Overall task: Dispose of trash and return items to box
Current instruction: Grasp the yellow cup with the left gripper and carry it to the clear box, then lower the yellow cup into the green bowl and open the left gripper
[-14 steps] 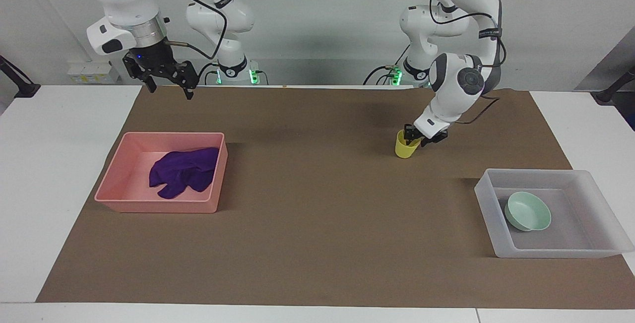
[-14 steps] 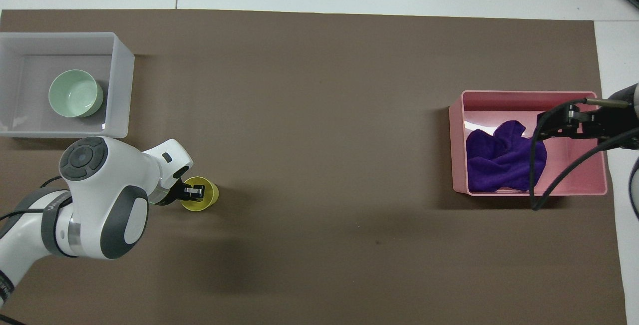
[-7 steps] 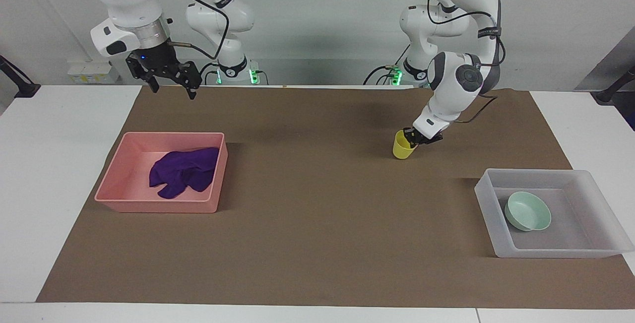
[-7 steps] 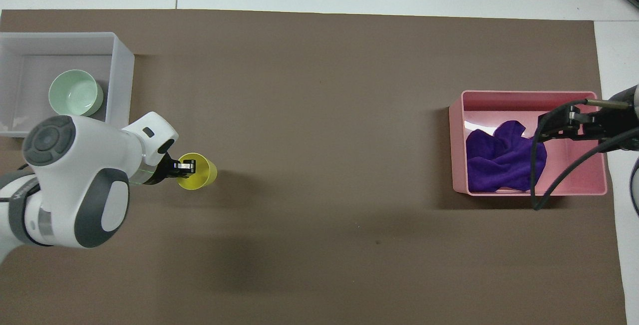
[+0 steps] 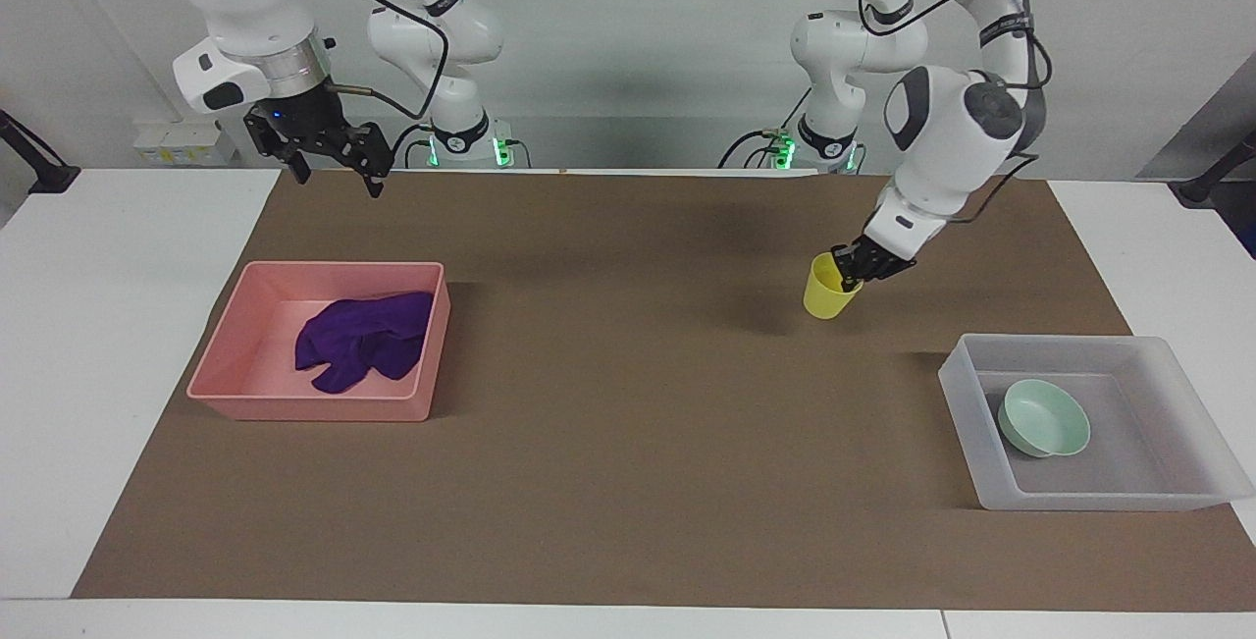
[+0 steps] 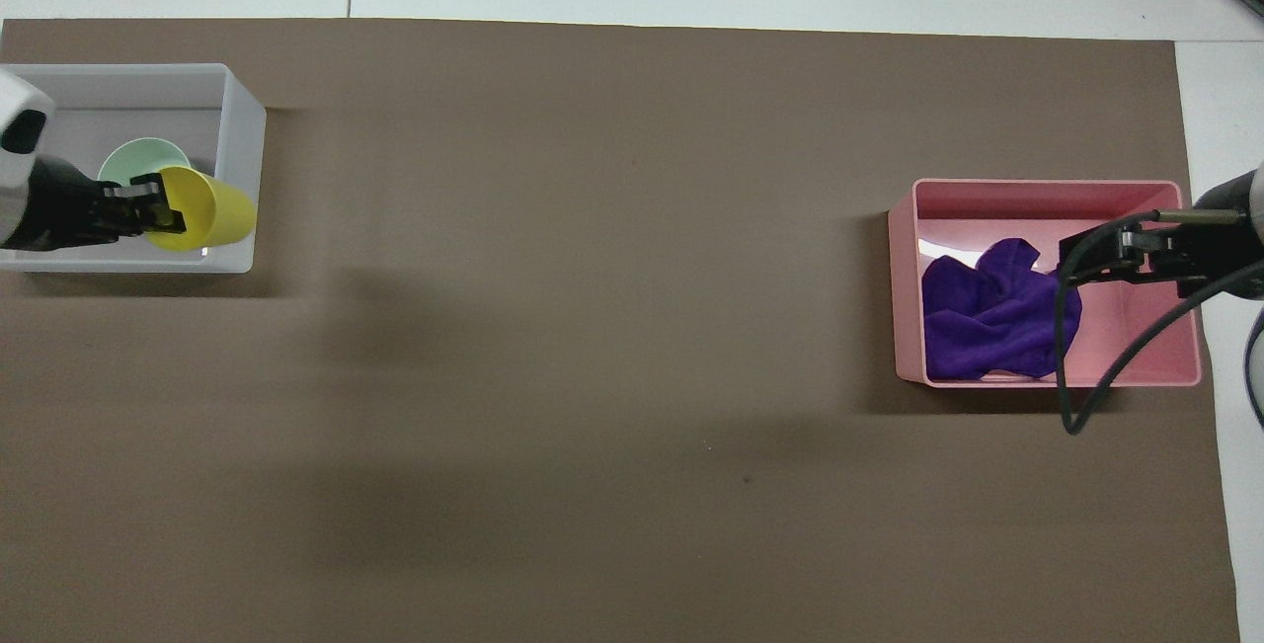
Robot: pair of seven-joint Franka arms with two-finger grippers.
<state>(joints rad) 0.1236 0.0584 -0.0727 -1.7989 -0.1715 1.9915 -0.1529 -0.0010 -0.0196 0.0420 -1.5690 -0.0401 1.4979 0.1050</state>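
— Cup? Which way up?
— One yellow cup (image 5: 829,292), mouth upward, tilted, pinched at the rim by left gripper (image 5: 852,275), up in the air over the brown mat (image 5: 628,403).
— Rest?
— One green bowl (image 5: 1044,417) in the translucent box (image 5: 1079,500). One purple rag (image 5: 363,341) in one pink tray (image 5: 314,409). Right gripper (image 5: 334,168) spread wide, waiting.

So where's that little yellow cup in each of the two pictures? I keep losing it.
Facing view: the yellow cup hangs from the left gripper, up in the air at mid-height toward the picture's right.
Overhead view: the cup shows at the picture's left edge, over the whitish box.
Shared landmark: the mint-green bowl lying in that box.
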